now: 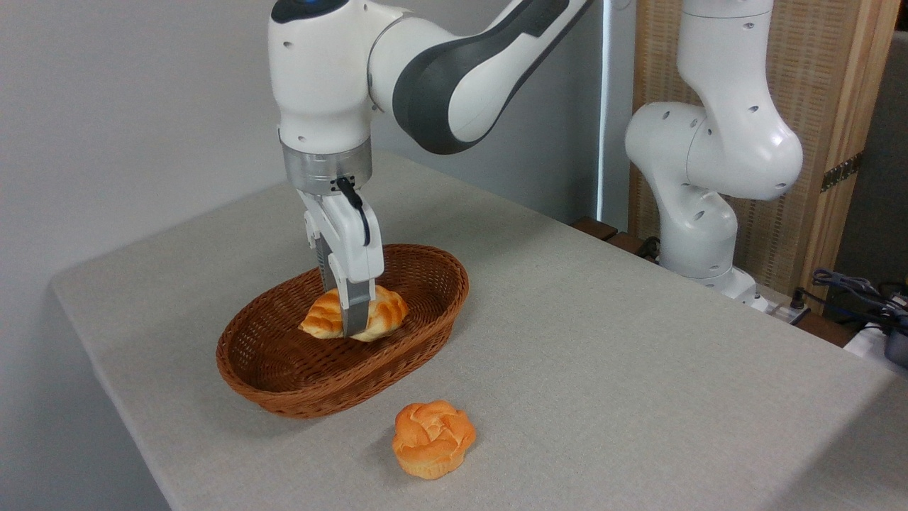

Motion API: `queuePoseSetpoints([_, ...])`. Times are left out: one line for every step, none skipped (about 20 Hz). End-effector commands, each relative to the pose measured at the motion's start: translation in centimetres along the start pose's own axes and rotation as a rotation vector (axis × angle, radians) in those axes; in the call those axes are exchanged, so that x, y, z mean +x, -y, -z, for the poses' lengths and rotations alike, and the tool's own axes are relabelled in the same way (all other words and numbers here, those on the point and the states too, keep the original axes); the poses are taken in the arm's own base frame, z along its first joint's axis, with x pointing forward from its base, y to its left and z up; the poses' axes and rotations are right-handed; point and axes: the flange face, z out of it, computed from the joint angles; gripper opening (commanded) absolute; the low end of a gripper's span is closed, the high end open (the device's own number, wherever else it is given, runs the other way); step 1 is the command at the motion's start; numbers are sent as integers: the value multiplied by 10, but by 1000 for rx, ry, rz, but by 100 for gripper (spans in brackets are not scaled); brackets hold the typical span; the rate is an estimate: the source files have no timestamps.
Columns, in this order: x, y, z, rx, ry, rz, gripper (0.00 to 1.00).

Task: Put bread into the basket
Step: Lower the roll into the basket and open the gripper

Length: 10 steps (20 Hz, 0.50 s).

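The two-finger gripper (352,323) is clamped across the middle of the golden-orange braided loaf (355,314), holding it inside the shallow oval reddish-brown wicker basket (298,387). Best to settle it onto the weave, then part the fingers gently.

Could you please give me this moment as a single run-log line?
gripper: shut on bread | bread: held over basket, contact with basket floor unclear | bun: on table, in front of basket
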Motion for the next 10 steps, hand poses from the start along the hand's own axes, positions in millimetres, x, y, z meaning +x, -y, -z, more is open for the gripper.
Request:
queuePoseSetpoints([3, 2, -1, -6, -6, -8, 100])
queuePoseSetpoints([4, 2, -1, -6, -6, -13, 100])
queuePoseSetpoints([4, 2, -1, -4, -8, -14, 100])
queuePoseSetpoints([4, 2, 0, 0, -11, -14, 100])
queuePoseSetpoints([5, 3, 0, 2, -13, -14, 100])
queuePoseSetpoints([5, 3, 0, 5, -15, -14, 100])
queuePoseSetpoints([5, 3, 0, 6, -15, -14, 100])
queuePoseSetpoints([5, 3, 0, 6, -15, -13, 100])
queuePoseSetpoints([4, 4, 1, 8, -16, -8, 100])
queuePoseSetpoints([3, 4, 2, 9, -17, -7, 100])
